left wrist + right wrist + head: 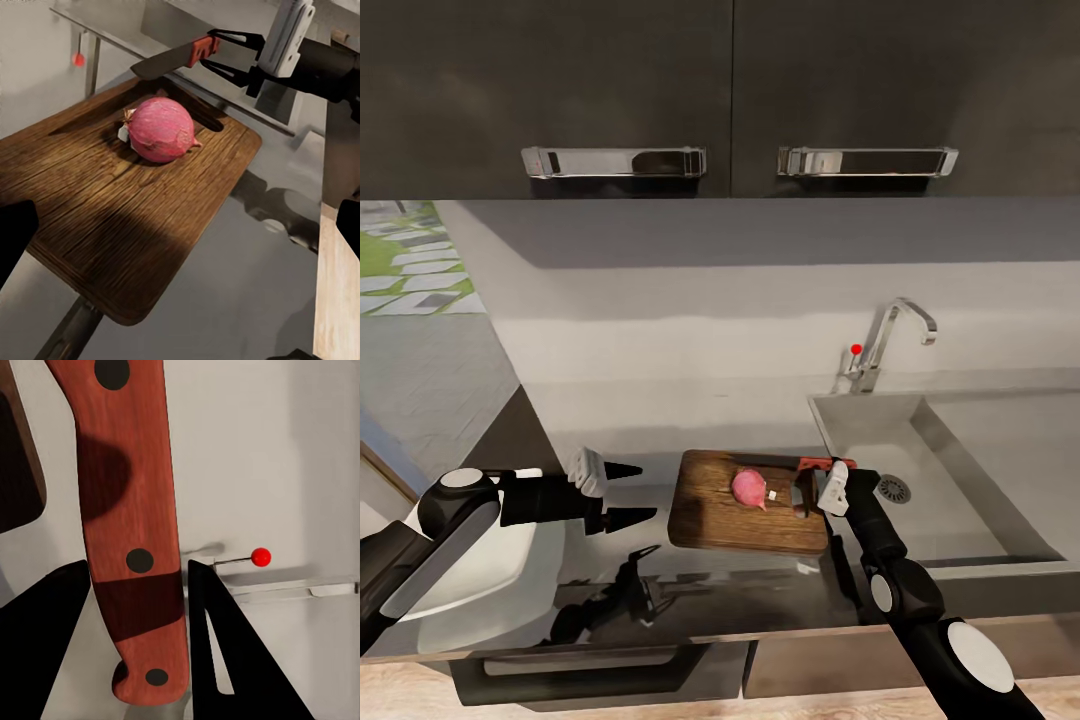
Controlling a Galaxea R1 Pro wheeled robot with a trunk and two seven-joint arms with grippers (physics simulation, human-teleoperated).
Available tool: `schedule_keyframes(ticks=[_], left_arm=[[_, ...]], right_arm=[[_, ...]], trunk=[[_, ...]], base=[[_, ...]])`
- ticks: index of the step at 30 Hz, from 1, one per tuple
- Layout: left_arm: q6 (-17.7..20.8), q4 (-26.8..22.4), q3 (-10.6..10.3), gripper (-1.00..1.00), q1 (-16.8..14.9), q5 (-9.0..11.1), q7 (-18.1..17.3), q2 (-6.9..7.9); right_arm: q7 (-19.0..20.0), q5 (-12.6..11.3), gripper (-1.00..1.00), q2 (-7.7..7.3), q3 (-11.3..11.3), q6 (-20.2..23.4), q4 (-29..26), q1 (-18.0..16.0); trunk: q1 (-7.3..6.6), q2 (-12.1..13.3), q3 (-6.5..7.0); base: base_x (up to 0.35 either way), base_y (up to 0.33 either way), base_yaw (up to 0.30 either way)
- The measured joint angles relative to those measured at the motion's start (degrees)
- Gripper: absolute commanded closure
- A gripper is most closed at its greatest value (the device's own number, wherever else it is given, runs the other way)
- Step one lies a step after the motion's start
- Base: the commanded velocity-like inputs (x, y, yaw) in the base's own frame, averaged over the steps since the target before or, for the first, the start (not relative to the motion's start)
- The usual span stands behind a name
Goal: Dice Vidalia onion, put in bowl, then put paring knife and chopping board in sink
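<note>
The pinkish-red Vidalia onion [749, 487] [160, 129] lies whole on the dark wooden chopping board [720, 525] [127, 217]. My right gripper [812, 478] [229, 51] [139, 600] is shut on the red handle of the paring knife [812, 463] [176, 58] [131, 502], at the board's right end. The dark blade is held above the board just behind the onion. My left gripper [635, 493] stands open left of the board, nothing between its fingers. The white bowl [510, 580] sits on the countertop [610, 420], partly under my left arm.
The steel sink [970, 480] lies right of the board, with its drain [893, 489] and the chrome tap [880, 350] with a red dot [260, 556] behind it. Dark wall cabinets with chrome handles [615, 160] hang overhead.
</note>
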Motion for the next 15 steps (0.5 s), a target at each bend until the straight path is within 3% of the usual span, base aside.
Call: schedule_keyframes(ticks=[8,15], left_arm=[[0.1,0.0,0.1,-1.0,0.0,0.0,0.0,0.07],[0.3,0.1,0.4,-1.0,0.0,0.0,0.1,0.15]], right_arm=[[0.0,0.0,1.0,0.0,0.0,0.0,0.0,0.0],[0.0,0.0,1.0,0.0,0.0,0.0,0.0,0.0]], trunk=[[0.0,0.0,0.0],[1.53,-2.8,-1.25]], base=[[0.0,0.0,0.0],[0.0,0.0,0.0]])
